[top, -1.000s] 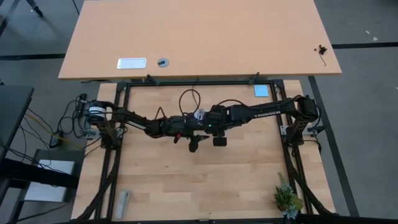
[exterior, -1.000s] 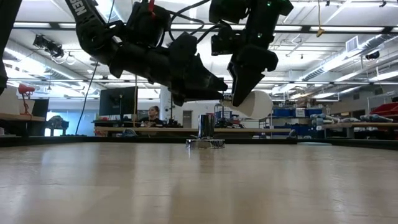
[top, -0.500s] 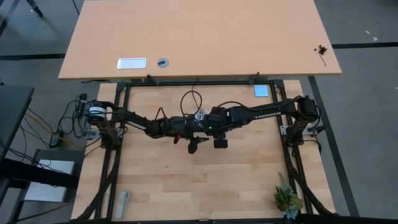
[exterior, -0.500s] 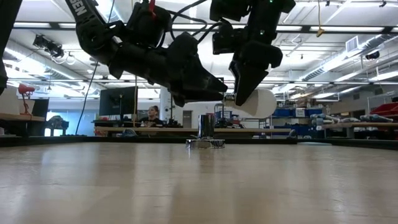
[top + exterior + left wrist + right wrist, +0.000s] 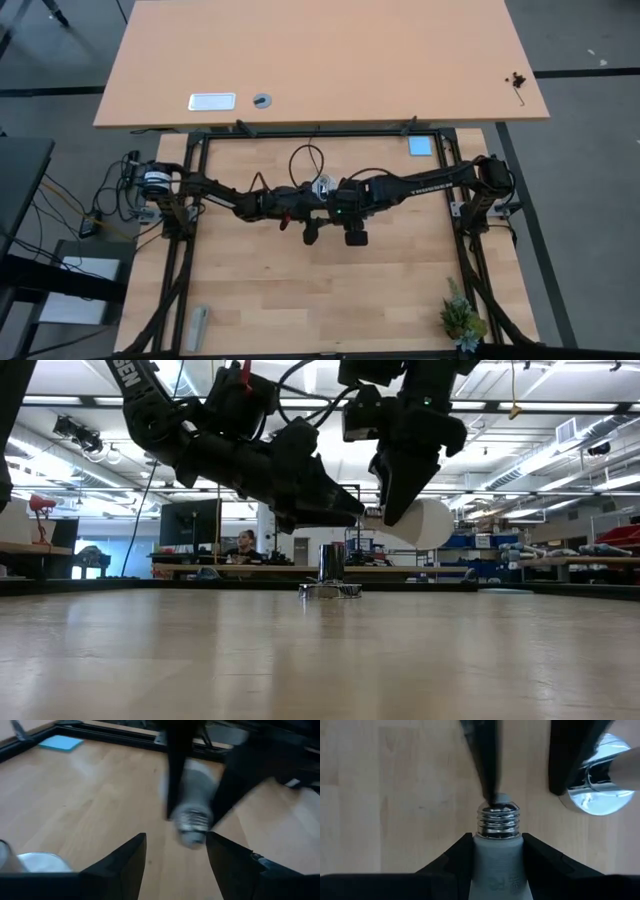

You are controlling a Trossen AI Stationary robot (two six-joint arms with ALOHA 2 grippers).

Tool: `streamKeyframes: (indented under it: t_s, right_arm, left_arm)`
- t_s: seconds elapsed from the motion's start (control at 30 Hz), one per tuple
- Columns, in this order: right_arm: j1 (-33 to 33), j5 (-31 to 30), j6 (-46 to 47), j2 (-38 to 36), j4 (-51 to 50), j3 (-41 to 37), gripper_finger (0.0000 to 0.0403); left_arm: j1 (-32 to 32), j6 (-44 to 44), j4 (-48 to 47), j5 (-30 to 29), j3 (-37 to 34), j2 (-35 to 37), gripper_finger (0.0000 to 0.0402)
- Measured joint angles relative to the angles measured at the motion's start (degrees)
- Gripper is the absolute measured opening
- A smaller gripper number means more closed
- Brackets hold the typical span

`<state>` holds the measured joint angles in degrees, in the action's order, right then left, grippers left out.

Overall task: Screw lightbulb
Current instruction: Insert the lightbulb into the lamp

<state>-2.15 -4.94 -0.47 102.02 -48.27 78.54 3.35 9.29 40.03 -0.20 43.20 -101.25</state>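
The left arm reaches in from the table's (image 5: 300, 300) left edge to its middle. The left gripper (image 5: 175, 840) hovers there, jaws partly open and holding nothing, much as it was a second ago. One of its fingers (image 5: 485, 760) ends right at the tip of the bulb's thread; whether it touches is unclear.

Just beyond it, the chrome lamp socket (image 5: 331, 565) stands upright on the wood, toward the far edge, with nothing in it.

The change is on the right. Over the last second the right gripper (image 5: 497, 837) has swung a little toward the near edge and tilted, so the lightbulb (image 5: 425, 523) has drifted slightly away from the socket. Its jaws are clamped on the bulb's white neck. The bulb hangs in the air over the middle of the table, lying nearly level, with its threaded base pointing at the left gripper.

For the task, this looks like repositioning, or a handover being set up, rather than progress. The thread is neither above the socket nor pointing down, and no screwing has begun.
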Motion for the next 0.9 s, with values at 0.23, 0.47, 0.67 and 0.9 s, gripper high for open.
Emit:
streamKeyframes:
  t_s: [0.23,0.47,0.67,0.9]
  right_arm:
    - [-0.5,-0.3,0.2,0.0,2.2,0.0,0.0152]
    - [-0.4,-0.4,0.0,0.0,3.3,0.7,0.0152]
    - [-0.4,-0.6,-0.6,0.0,3.0,1.4,0.0152]
    - [-0.4,-0.8,-1.1,0.0,2.7,1.4,0.0152]
  left_arm:
    - [-1.1,0.0,0.2,3.1,1.4,0.0,0.0213]
    - [-1.5,0.0,-5.5,3.3,2.6,0.0,0.0213]
    - [-1.5,0.0,-5.0,3.0,2.6,0.1,0.0212]
    - [-1.5,0.3,-4.2,3.0,2.6,0.1,0.0211]
